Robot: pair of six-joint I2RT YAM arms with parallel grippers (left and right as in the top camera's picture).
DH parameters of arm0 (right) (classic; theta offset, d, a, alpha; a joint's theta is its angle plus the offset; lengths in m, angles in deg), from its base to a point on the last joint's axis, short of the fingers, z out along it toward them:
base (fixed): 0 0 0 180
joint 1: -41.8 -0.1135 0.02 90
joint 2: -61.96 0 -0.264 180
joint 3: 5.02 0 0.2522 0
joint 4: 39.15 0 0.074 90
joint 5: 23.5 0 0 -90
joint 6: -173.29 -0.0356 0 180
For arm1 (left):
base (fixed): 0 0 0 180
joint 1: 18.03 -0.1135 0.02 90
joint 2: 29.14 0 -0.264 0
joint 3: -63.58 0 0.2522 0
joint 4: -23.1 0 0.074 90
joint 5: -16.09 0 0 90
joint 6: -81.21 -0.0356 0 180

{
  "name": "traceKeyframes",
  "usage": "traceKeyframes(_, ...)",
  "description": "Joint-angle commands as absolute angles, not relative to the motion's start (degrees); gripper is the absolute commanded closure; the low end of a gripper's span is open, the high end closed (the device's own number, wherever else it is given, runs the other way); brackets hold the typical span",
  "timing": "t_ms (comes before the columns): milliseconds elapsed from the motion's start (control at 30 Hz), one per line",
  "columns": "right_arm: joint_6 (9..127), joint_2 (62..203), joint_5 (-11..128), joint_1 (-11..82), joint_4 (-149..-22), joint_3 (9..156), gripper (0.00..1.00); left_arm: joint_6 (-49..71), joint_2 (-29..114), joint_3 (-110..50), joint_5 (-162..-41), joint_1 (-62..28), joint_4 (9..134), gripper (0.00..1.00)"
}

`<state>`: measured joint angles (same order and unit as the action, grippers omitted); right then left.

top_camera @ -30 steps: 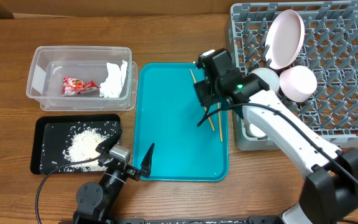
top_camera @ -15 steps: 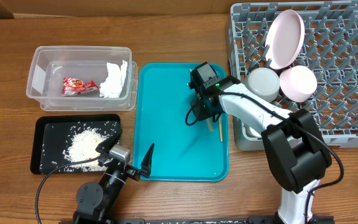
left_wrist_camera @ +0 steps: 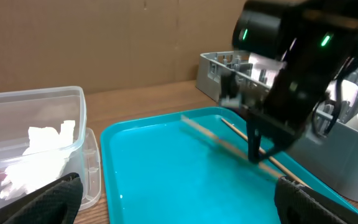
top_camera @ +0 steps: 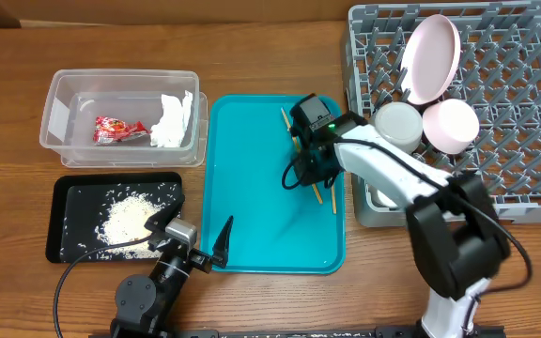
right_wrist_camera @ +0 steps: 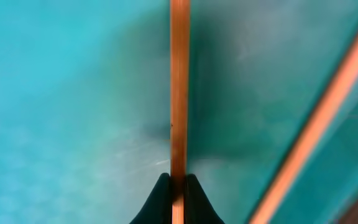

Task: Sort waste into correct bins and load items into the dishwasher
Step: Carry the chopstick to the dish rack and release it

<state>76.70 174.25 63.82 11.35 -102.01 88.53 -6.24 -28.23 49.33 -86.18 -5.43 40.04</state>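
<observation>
Since a second ago our right gripper [top_camera: 314, 178] has come down onto the teal tray [top_camera: 252, 197] mid-table, clamped on one chopstick [right_wrist_camera: 179, 93] with its twin [right_wrist_camera: 316, 118] beside, so we judge only these remain: wrapper [top_camera: 118, 130] and napkin [top_camera: 172, 120] fill the clear tub [top_camera: 54, 117], rice [top_camera: 128, 221] the black tray [top_camera: 64, 246] by the left edge, plate [top_camera: 432, 58] and bowl [top_camera: 397, 125] the back-right dish rack [top_camera: 524, 141], left gripper [top_camera: 195, 242] idle, fingers [left_wrist_camera: 48, 199] apart.

The right arm stretches forward, its gripper [right_wrist_camera: 178, 186] pointing down, fingers pinched on a chopstick [right_wrist_camera: 179, 93]. The left gripper [top_camera: 216, 249] hovers well above the table, fingers spread wide.

Teal tray [top_camera: 261, 216]; pale wooden chopsticks [right_wrist_camera: 179, 93]; grey lattice rack [top_camera: 515, 141]; black tray [top_camera: 73, 202], white rice [top_camera: 125, 221]; red wrapper [top_camera: 118, 130].
</observation>
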Motion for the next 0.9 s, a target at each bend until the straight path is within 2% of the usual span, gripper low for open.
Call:
traceKeyframes(0,75.8,164.3,65.3,12.3,-101.6,92.5,0.96,-7.1,-28.7,49.5,-87.0,-6.0,40.0,0.00)
traceKeyframes(233,77.6,158.2,74.4,20.5,-97.6,93.2,0.96,-7.1,-28.7,49.5,-87.0,-6.0,40.0,0.00)
traceKeyframes(433,84.9,162.4,74.4,26.8,-91.2,93.1,0.96,-7.1,-28.7,49.5,-87.0,-6.0,40.0,0.00)
traceKeyframes(633,85.3,167.6,74.4,28.9,-86.7,93.1,0.96,-7.1,-28.7,49.5,-87.0,-6.0,40.0,0.00)
traceKeyframes(667,85.8,167.6,74.4,28.9,-86.3,93.1,0.89,-7.1,-28.7,49.5,-87.0,-6.0,40.0,0.00)
traceKeyframes(733,86.6,167.3,74.4,28.7,-85.9,93.3,0.58,-7.1,-28.7,49.5,-87.0,-6.0,40.0,0.00)
traceKeyframes(867,85.2,164.3,74.1,27.3,-89.3,94.0,0.45,-7.1,-28.7,49.5,-87.0,-6.0,40.0,0.00)
